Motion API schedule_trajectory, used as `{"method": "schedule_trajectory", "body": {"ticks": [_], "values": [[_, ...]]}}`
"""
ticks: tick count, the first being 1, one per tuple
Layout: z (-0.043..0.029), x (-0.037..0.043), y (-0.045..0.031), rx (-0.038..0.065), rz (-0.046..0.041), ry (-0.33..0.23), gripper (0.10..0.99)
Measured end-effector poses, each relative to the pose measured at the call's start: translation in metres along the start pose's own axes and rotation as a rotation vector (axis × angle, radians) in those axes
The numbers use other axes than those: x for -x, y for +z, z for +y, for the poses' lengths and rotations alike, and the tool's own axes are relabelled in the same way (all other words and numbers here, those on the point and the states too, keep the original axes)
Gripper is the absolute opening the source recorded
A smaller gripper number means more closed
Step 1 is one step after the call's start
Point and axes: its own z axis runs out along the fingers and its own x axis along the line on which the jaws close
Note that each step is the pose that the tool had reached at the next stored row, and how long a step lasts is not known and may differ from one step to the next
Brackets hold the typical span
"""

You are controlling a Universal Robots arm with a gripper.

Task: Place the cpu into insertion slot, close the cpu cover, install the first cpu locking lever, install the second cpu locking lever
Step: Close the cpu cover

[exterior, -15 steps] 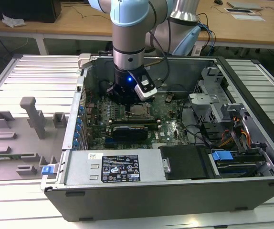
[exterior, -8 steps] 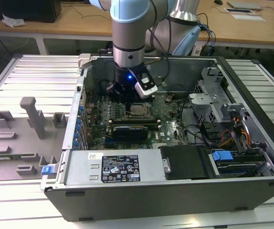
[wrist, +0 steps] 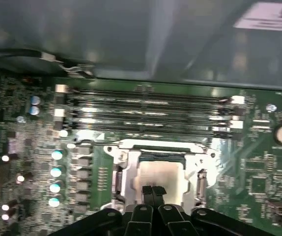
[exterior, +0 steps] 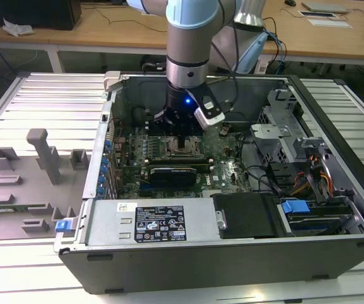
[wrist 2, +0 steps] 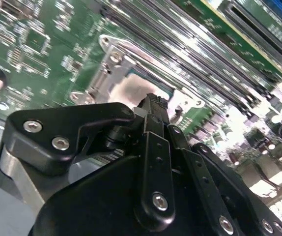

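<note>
Black gripper point(wrist: 153, 190) positioned over small square silver-framed insertion slot point(wrist: 161, 169).
Fingers point(wrist: 148, 194) are pressed together, nothing visibly gripped, just above the slot's pale centre.

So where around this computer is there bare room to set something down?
Bare ribbed table lies beyond the grey fixture tray on the exterior view's left, and beside the computer case on that view's right. Inside the case is crowded: the gripper hangs over the insertion slot, and cables crowd the right end.
</note>
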Motion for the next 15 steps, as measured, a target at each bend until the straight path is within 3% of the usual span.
{"method": "schedule_trajectory", "body": {"ticks": [6, 11, 15], "values": [[0.0001, 0.0037, -0.0093, 0.000, 0.0028, 0.000, 0.106], [0.0006, 0.0038, -0.0238, 0.000, -0.0015, 0.000, 0.106], [0.0007, 0.0038, -0.0260, 0.000, -0.0025, 0.000, 0.106]]}}
